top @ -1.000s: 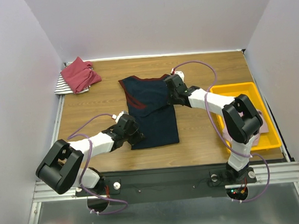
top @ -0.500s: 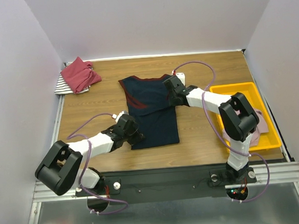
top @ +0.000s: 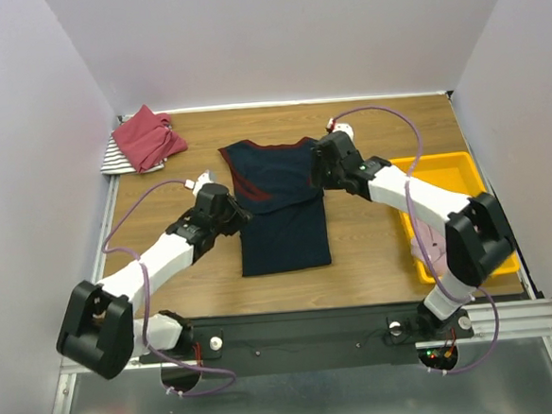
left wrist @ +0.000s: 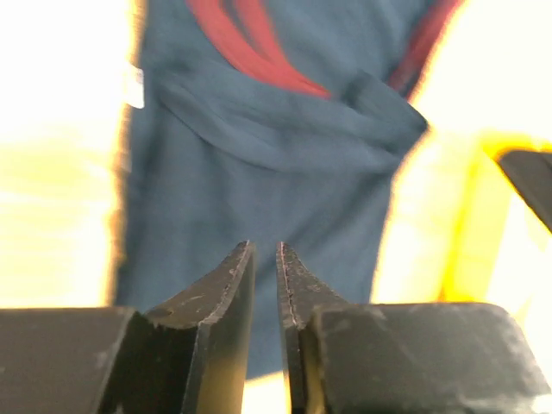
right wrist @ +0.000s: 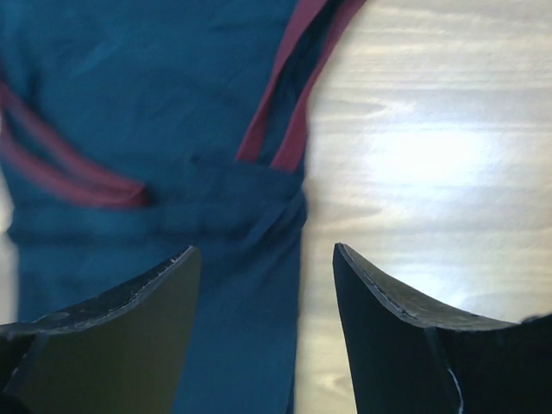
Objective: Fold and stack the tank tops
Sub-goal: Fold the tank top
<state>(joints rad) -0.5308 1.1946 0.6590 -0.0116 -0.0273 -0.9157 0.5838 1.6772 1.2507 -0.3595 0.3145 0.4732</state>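
I have the navy top [top: 281, 207] part-folded in mid tabletop [top: 374, 247], left tool [left wrist: 263, 244] barely parted and right tool [right wrist: 266, 248] wide, both empty, while the red top [top: 146, 137], heaped on the striped top [top: 114, 161] far left, awaits stacking.

Wooden table [top: 372, 246], pale grey walls [top: 292, 35]

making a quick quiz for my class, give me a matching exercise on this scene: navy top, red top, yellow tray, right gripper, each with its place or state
1 navy tank top
2 red tank top
3 yellow tray
4 right gripper

a far left corner, lying on the striped top
b by the right edge of the table
c open, empty, above the navy tank top's edge
d spread out in the middle of the table

Pairs: 1-d, 2-a, 3-b, 4-c
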